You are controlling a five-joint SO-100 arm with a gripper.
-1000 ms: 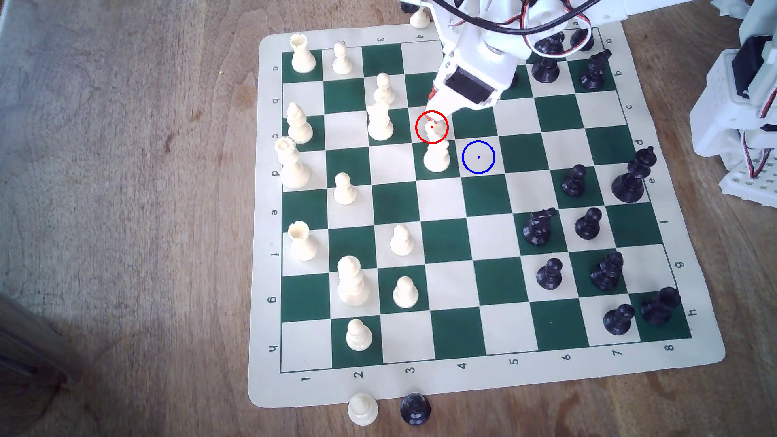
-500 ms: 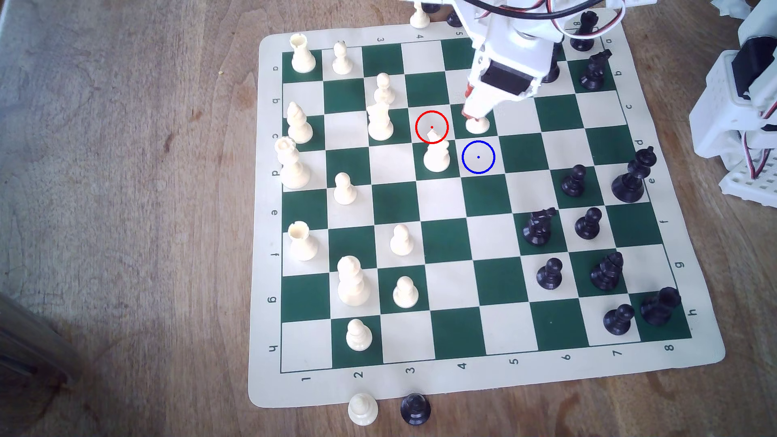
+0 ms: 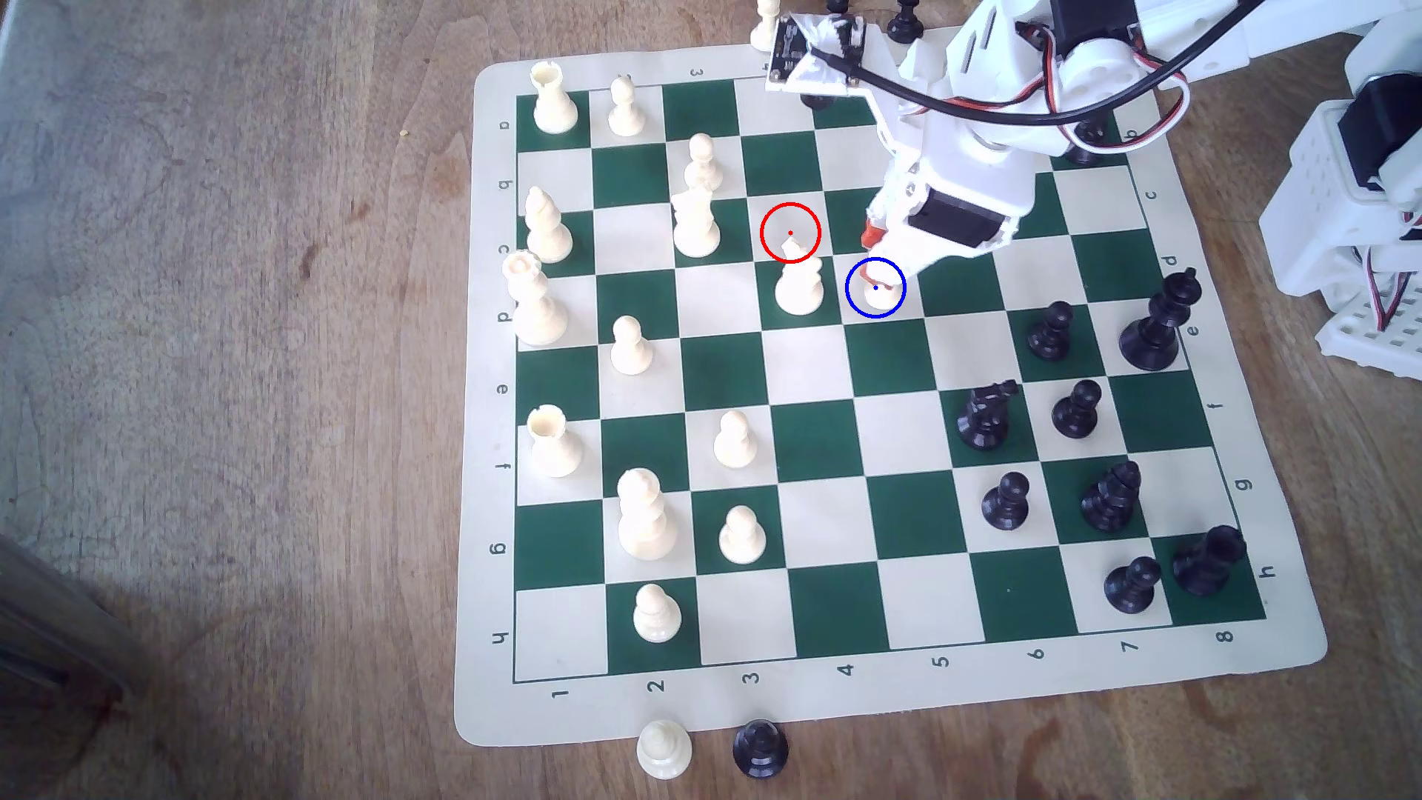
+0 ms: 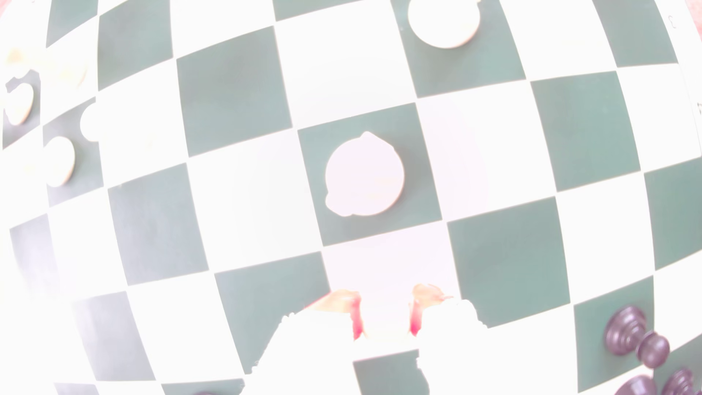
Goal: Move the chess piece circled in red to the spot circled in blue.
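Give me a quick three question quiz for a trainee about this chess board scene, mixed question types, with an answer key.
1. True or false: the white pawn sits inside the blue ring.
2. Multiple choice: what stands on the green square just to the exterior view's left of that ring? A) a black pawn B) a taller cream piece C) nothing
3. Fill in: the gripper is closed on the ____.

Key: 1 true; 2 B; 3 white pawn.

The exterior view is evenly bright and sharp; the wrist view is badly overexposed, washed out, with fisheye-curved edges.
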